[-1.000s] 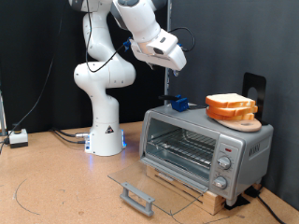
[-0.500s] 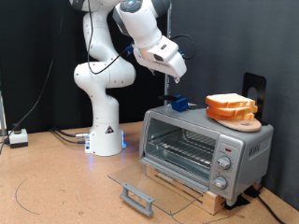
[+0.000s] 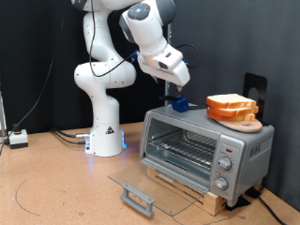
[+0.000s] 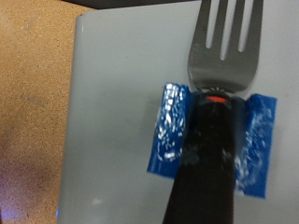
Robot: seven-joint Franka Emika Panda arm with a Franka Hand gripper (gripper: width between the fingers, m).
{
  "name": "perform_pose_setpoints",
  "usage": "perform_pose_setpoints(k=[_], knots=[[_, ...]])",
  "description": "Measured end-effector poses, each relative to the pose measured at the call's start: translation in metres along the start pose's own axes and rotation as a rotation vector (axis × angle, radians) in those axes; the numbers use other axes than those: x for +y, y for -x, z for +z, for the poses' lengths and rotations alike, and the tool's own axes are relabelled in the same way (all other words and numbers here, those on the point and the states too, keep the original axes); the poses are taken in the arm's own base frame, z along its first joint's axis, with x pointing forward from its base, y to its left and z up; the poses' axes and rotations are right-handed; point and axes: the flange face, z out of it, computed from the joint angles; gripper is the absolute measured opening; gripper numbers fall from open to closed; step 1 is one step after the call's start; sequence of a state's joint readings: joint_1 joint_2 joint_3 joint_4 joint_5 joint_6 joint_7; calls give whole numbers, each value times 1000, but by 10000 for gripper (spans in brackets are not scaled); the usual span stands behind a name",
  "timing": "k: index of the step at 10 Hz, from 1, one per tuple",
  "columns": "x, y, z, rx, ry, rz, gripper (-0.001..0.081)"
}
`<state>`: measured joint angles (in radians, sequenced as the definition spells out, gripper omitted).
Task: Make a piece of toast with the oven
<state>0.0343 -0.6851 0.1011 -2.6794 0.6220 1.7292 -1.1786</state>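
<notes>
gripper [image 3: 174, 82] hovers above oven [image 3: 202, 145] top, near fork [image 4: 222, 56] resting there in blue holder [image 4: 177, 140]. fingers: spread. oven door [image 3: 141, 190] lies open, rack bare. bread [image 3: 232, 106] sits on board on oven top, toward exterior view's right; single slice not separable. bread looks light, soft, crumbly; probably best lifted from under flat face or by crust edges.

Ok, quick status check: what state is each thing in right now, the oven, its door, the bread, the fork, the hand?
oven: on a wooden base, rack bare, nothing inside.
oven door: fully open, lying flat.
bread: stacked on a wooden board on the oven's top, exterior view's right.
fork: lying on the oven's top, handle resting in a blue holder.
hand: above the fork at the oven's top; fingers spread.
</notes>
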Motion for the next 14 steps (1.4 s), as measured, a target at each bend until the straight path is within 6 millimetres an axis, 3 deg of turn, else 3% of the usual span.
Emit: perform_pose_setpoints(k=[6,14], knots=[[-4,-9,36,3,28,12,809],[-1,-14,63,-12,78,52,809]])
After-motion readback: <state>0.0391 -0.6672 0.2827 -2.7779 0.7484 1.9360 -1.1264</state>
